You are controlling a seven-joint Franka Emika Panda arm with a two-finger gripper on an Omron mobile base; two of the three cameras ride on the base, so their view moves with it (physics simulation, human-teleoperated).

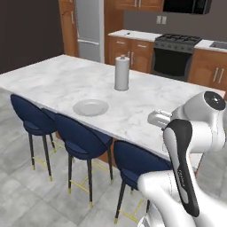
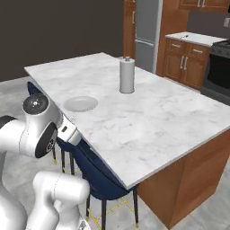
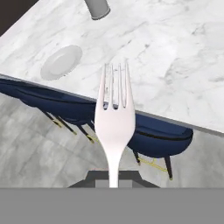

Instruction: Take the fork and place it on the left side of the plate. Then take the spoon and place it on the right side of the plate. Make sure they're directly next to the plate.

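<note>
The pale fork stands upright in the hand view, its handle clamped between my gripper's dark fingertips and its tines pointing toward the marble island. The gripper hangs off the island's near edge, above the blue stools. The round light grey plate lies on the island near its front edge, far ahead and to the left of the fork. The spoon is on the far back counter, left of the stove.
A paper towel roll stands upright behind the plate on the marble island. Dark blue bar stools line the island's near side. Cabinets, a stove and a fridge are at the back.
</note>
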